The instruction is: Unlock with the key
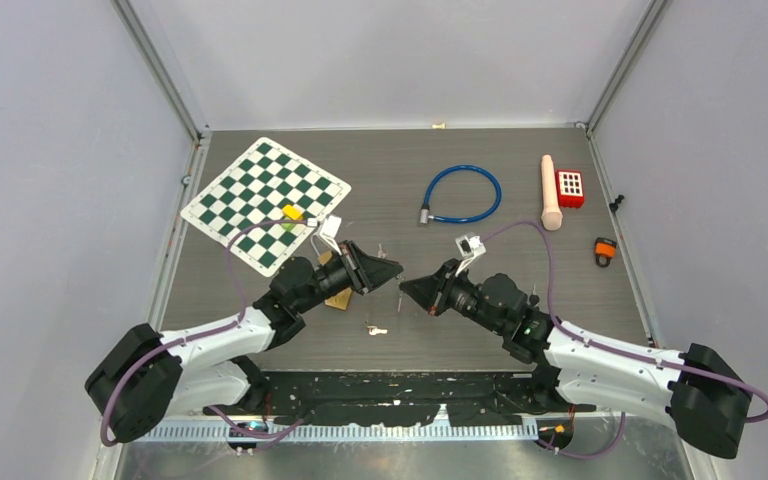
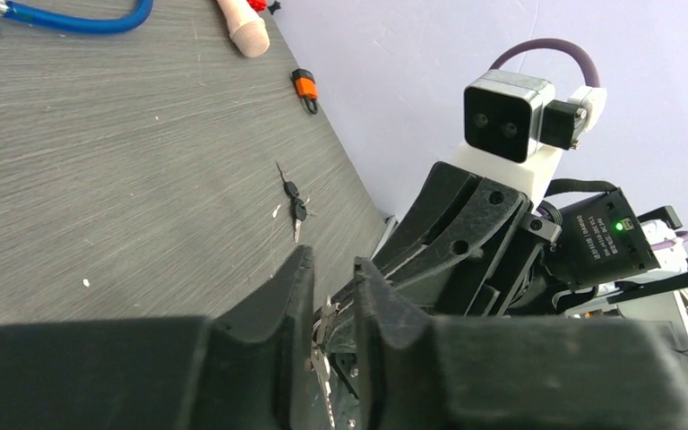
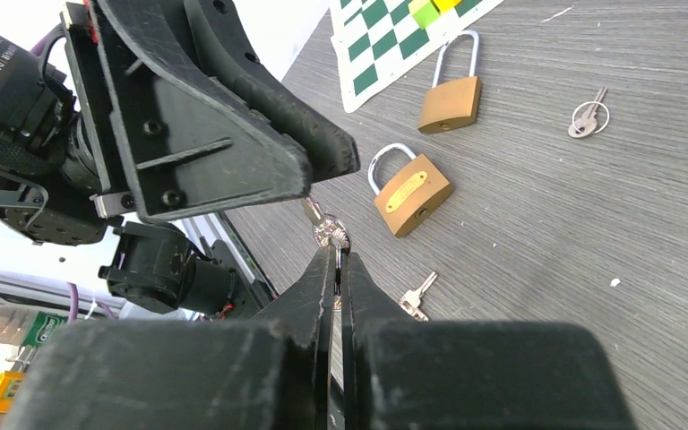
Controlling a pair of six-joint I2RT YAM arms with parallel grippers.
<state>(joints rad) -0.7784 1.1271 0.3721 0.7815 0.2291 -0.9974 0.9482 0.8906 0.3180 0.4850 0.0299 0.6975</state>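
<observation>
Left claw upper left of right wrist view, jaws parted narrowly; whether gripping anything, cannot tell. Key mid-frame, off table, tip at left claw's fingertips, ring pinched in right claw at bottom centre, clamped tight. Right of centre on table: brass padlock. Second padlock higher, just beside chessboard edge. Spare keys upper right.

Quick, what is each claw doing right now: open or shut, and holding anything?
Left gripper: slightly open, tips at one end of the key; whether it grips cannot be told.
Right gripper: shut on the key.
</observation>
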